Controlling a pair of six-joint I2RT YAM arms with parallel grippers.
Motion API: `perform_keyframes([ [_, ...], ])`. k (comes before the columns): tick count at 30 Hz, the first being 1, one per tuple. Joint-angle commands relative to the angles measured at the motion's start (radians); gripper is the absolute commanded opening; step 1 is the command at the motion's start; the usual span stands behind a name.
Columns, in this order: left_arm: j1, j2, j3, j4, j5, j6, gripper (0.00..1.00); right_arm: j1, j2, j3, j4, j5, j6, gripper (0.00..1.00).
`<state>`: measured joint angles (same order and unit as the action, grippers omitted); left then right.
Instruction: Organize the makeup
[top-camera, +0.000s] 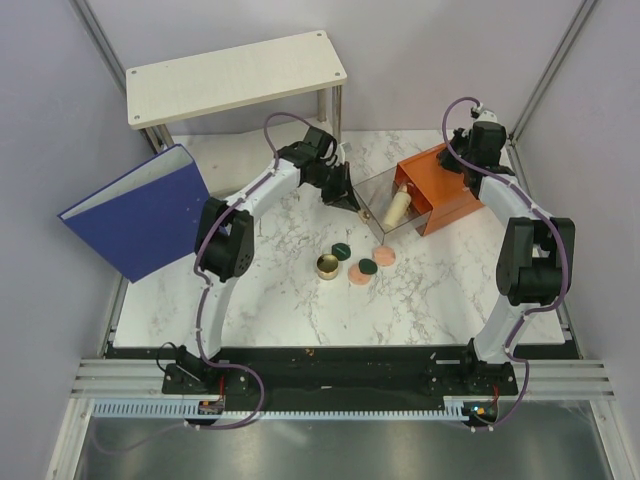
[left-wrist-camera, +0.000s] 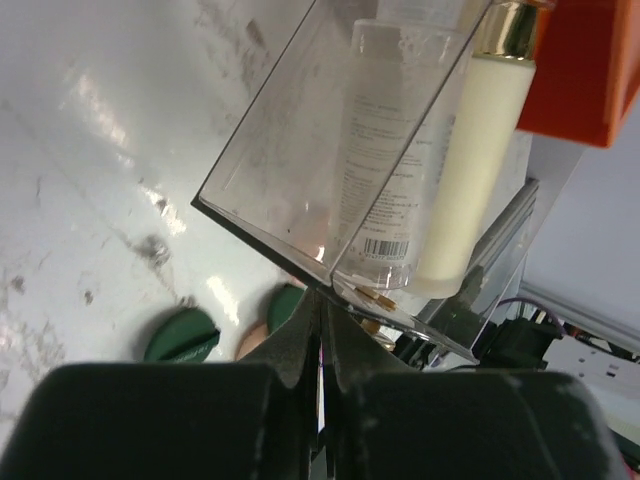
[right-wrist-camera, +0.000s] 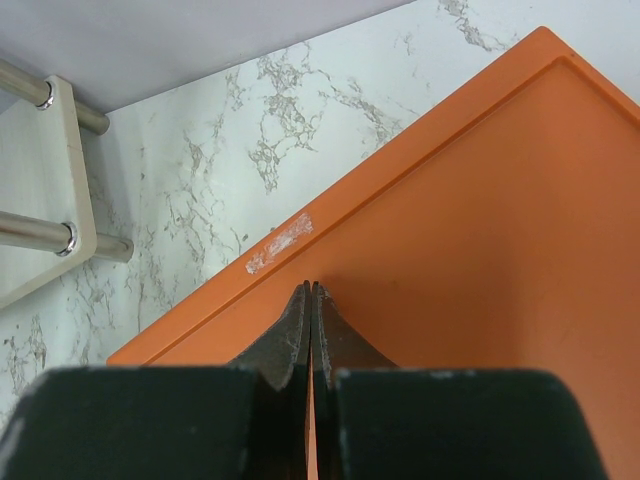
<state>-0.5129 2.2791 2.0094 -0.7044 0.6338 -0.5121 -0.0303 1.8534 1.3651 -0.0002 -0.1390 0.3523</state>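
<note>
While the left hand (left-wrist-camera: 320, 300), clenched empty, pushed against the clear drawer (left-wrist-camera: 260, 150) of the orange box (right-wrist-camera: 480, 230), beige bottle (left-wrist-camera: 470, 170) and clear bottle (left-wrist-camera: 385, 150) lay inside; gold jar (top-camera: 327, 266) and discs (top-camera: 367, 267) sat on the tabletop (top-camera: 300, 310) before the box; right hand (right-wrist-camera: 311, 290) clenched empty atop it.

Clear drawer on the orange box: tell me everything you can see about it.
The clear drawer is see-through plastic, thin-walled, pulled out of the orange box over the marble table. A beige bottle and a clear bottle lie inside. The left tool is shut, empty, against the front.
</note>
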Motion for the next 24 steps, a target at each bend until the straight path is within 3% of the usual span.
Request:
perform_keyframes([
  [1,-0.068,0.078,0.179,0.088,0.081,-0.092,0.02,0.004,0.136,-0.100,-0.405,0.018,-0.030,0.00],
  [10,-0.087,0.250,0.307,0.402,0.214,-0.388,0.02,0.003,0.129,-0.110,-0.380,0.006,-0.006,0.00],
  [16,-0.110,0.322,0.322,0.670,0.205,-0.601,0.07,0.003,0.121,-0.123,-0.377,0.006,-0.007,0.00],
  [24,-0.121,0.419,0.373,0.845,0.228,-0.802,0.11,0.004,0.124,-0.127,-0.373,-0.004,-0.010,0.00],
])
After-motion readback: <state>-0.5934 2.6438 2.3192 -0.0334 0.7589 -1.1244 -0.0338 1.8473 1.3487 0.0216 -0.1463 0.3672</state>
